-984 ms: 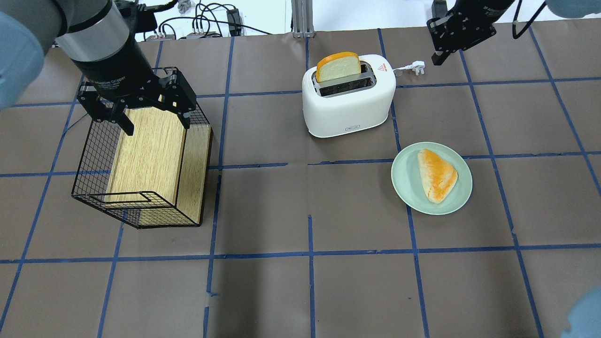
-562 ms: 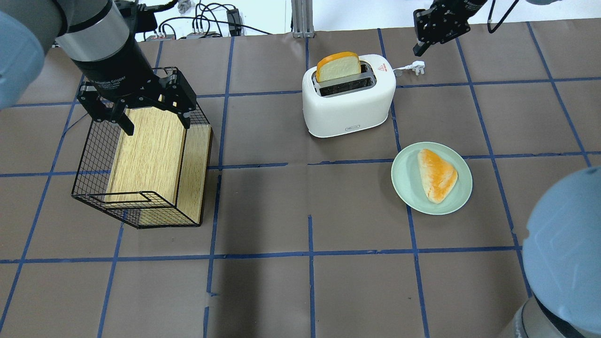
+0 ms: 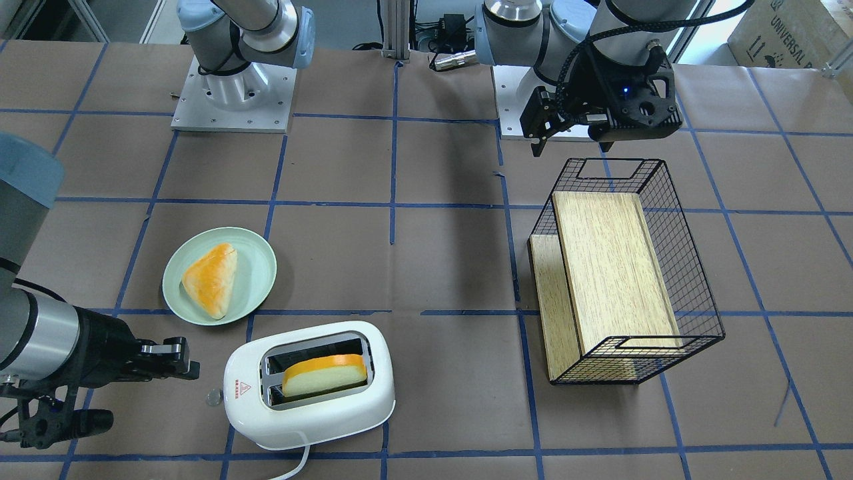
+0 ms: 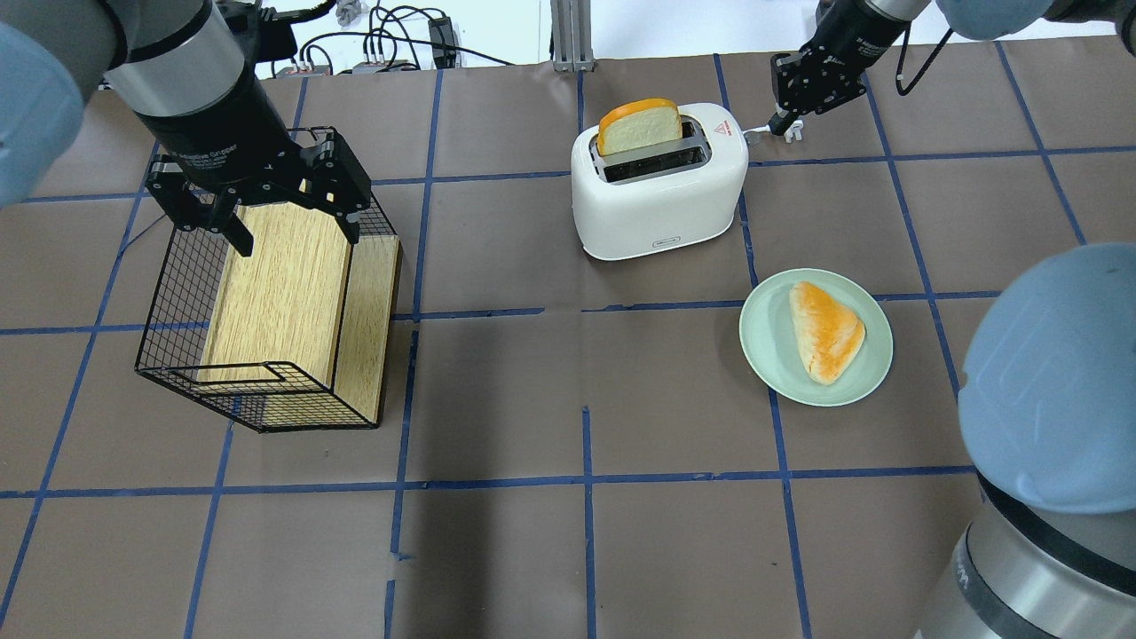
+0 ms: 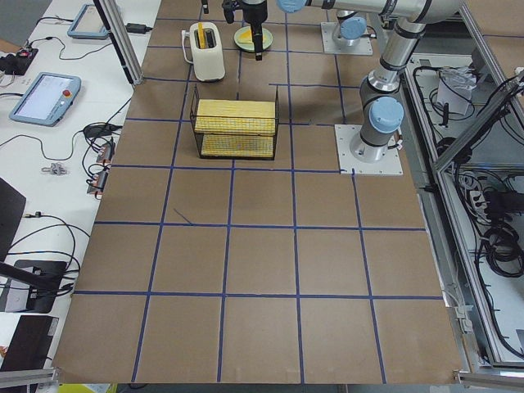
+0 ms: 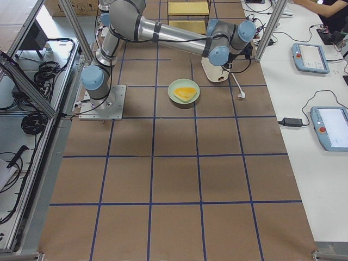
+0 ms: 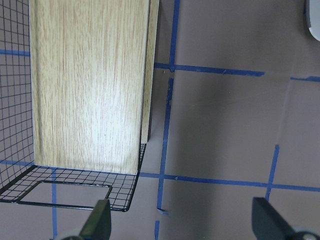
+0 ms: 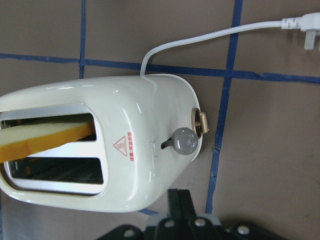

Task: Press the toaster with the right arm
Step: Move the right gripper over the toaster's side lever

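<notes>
The white toaster (image 4: 657,191) stands at the far middle of the table with a bread slice (image 4: 639,124) upright in its far slot. It also shows in the front view (image 3: 313,407) and the right wrist view (image 8: 145,115). Its lever knob (image 8: 184,141) sticks out of the end with the red mark. My right gripper (image 4: 781,124) is shut and empty. It hovers just beyond that end, close to the knob and apart from it, and also shows in the front view (image 3: 186,367). My left gripper (image 4: 297,238) is open and empty above the wire basket (image 4: 177,293).
A pale-green plate (image 4: 763,346) with a triangular pastry (image 4: 827,330) lies near the toaster, on the robot's side. The toaster's white cord and plug (image 8: 310,30) lie on the table beyond the knob. The right arm's elbow (image 4: 1056,382) fills the overhead view's lower right.
My right gripper has moved left and down towards the toaster's knob end. The right arm's elbow has swung into the lower right of the overhead view. The left arm has not moved.
</notes>
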Robot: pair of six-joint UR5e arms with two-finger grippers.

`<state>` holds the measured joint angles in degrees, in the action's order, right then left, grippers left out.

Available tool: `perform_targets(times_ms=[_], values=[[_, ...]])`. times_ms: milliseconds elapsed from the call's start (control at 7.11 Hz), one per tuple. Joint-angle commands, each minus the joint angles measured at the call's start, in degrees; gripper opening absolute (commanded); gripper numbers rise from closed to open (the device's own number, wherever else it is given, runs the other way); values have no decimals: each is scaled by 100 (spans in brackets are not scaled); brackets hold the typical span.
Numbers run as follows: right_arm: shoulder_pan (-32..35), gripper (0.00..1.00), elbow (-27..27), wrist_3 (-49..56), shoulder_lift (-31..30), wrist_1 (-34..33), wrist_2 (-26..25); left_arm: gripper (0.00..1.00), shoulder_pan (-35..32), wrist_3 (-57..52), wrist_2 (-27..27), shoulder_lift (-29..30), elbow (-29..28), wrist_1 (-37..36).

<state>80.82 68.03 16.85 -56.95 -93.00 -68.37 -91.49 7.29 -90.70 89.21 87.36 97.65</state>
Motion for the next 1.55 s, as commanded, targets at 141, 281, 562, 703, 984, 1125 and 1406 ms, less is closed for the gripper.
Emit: perform_targets(times_ms=[141,281,562,703,984,1125,1406], values=[[22,8,-27,3,158,-34,184,100,0,0,0,0,9,0],[22,8,-97,3,280,-43,193,100,0,0,0,9,9,0],[31,8,-290,3,403,-25,193,100,0,0,0,0,9,0],[31,8,-291,-6,404,-34,184,100,0,0,0,0,9,0],[31,8,-308,-6,465,-34,184,100,0,0,0,0,9,0],[39,8,-300,-6,483,-34,184,100,9,0,0,0,9,0],[57,8,-300,-6,527,-34,184,100,0,0,0,0,0,0]])
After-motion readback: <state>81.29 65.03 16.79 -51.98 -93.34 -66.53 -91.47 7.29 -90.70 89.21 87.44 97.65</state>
